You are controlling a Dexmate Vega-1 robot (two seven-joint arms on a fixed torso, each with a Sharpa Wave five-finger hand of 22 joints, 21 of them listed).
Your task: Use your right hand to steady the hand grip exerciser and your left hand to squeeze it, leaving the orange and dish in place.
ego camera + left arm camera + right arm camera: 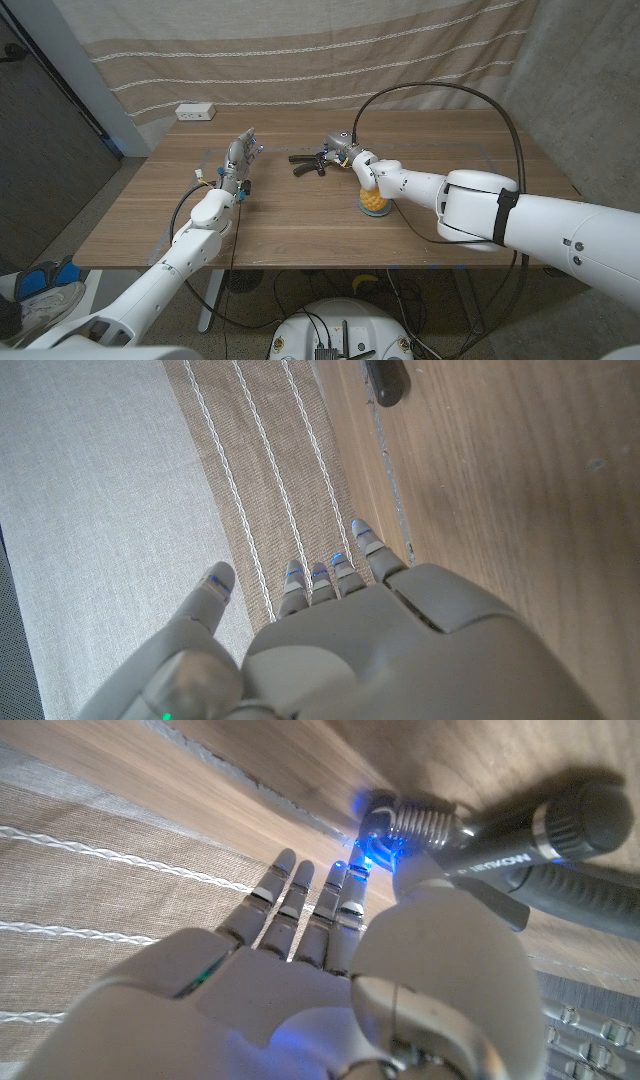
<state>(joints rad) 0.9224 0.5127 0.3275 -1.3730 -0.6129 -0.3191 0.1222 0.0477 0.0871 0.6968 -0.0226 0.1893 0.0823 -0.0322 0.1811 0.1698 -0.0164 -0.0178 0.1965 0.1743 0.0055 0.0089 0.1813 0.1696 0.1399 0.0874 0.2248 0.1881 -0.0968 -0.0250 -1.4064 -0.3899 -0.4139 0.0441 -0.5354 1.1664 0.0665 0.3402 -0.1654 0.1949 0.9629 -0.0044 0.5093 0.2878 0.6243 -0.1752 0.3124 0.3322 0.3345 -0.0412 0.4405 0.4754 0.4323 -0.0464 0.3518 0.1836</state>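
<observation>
The hand grip exerciser (310, 163) lay on the wooden table (300, 215), toward its far edge, black handles pointing toward the left hand (238, 157). The right hand (343, 147) was at the exerciser's spring end (420, 820), fingers (300, 905) extended and spread, thumb against the coil, holding the exerciser. Just nearer than the exerciser, the orange (373, 201) sat in its dish (375, 211), under the right forearm. The left hand stood apart from the exerciser, fingers (325, 575) straight, empty

Overhead head view; two close wrist views.
</observation>
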